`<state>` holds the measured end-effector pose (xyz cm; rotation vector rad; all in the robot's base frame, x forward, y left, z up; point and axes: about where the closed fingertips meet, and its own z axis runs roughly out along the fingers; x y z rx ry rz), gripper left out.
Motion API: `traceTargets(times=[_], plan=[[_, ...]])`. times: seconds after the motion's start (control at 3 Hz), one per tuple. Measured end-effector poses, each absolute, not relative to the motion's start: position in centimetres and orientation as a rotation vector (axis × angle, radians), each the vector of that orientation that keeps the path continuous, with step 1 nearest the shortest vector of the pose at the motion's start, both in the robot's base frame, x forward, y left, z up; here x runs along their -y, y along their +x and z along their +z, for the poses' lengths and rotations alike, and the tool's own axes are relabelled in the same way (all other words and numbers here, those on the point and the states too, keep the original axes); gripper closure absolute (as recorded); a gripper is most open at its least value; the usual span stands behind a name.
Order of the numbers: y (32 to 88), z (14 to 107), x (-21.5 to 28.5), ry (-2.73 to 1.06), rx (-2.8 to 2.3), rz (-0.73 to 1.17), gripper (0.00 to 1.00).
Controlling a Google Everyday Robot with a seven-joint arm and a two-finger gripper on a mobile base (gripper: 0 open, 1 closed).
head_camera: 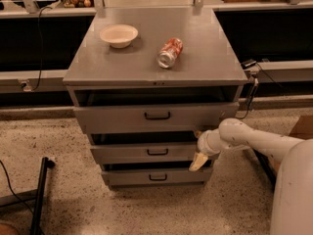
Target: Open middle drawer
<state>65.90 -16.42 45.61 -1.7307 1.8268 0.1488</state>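
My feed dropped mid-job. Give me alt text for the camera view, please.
The robot's gripper sits at the right end of the middle drawer front, with the white arm reaching in from the right of a grey three-drawer cabinet. A bowl and a soda can lying on its side rest on top.
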Motion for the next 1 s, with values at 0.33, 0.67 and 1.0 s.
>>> traceTargets(times=[0.33,0.67,1.0], plan=[[66.1,44.1,17.8,-1.702,-1.874,0.158,0.01],[65.7,42.9,18.4,-1.691,-1.906,0.166,0.2],[64.6,42.1,18.2,-1.697,-1.924,0.179,0.43]])
